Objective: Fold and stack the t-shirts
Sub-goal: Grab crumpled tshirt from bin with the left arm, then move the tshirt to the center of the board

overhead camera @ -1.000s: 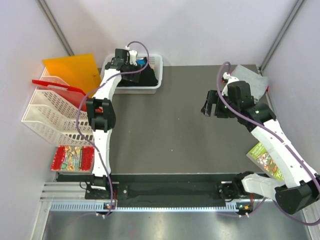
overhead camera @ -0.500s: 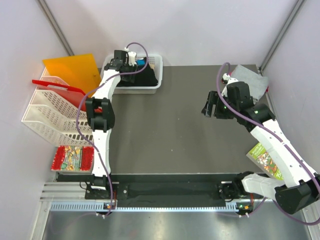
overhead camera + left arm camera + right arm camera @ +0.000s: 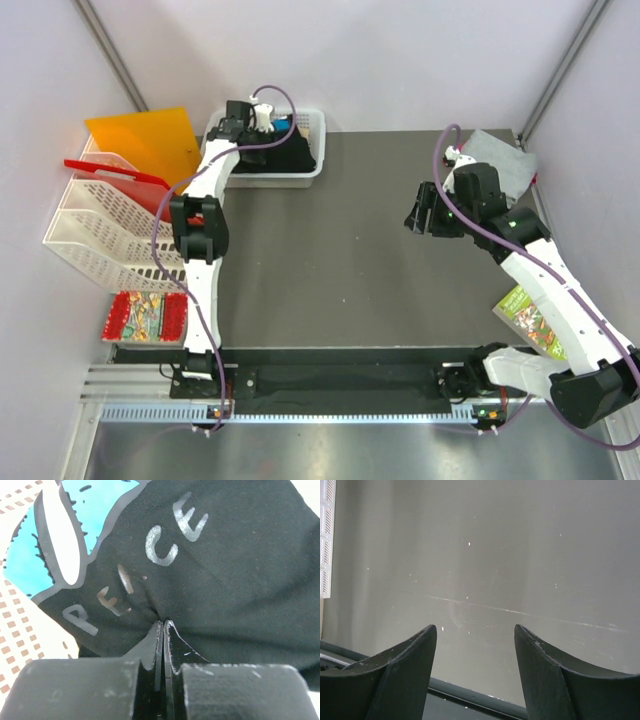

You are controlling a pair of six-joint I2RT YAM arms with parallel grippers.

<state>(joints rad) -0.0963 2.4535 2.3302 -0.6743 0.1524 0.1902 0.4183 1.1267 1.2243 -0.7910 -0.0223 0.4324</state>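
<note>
At 11 o'clock of tabletop (image 3: 340, 250), left pincer (image 3: 162, 625) clenched, pinching pucker of black t-shirt (image 3: 225, 570) just below silver lettering (image 3: 165, 542). Blue print (image 3: 65, 535) at 10 o'clock of pinch. Black t-shirt lies bunched in white basket (image 3: 312, 122). Right pincer (image 3: 475, 635) released, grasping nothing, over tabletop at 3 o'clock. Grey t-shirt (image 3: 505, 160) on far corner, 1 o'clock.

Dark grey matte surface (image 3: 350, 260), rectangular; fine scratches and light specks show in the right wrist view. Plain pale walls (image 3: 400, 60) enclose the far side and both flanks. Two grey metal poles (image 3: 110, 55) run diagonally at the far corners. A slotted metal rail (image 3: 330, 412) borders the near edge. Lighting: even, diffuse
</note>
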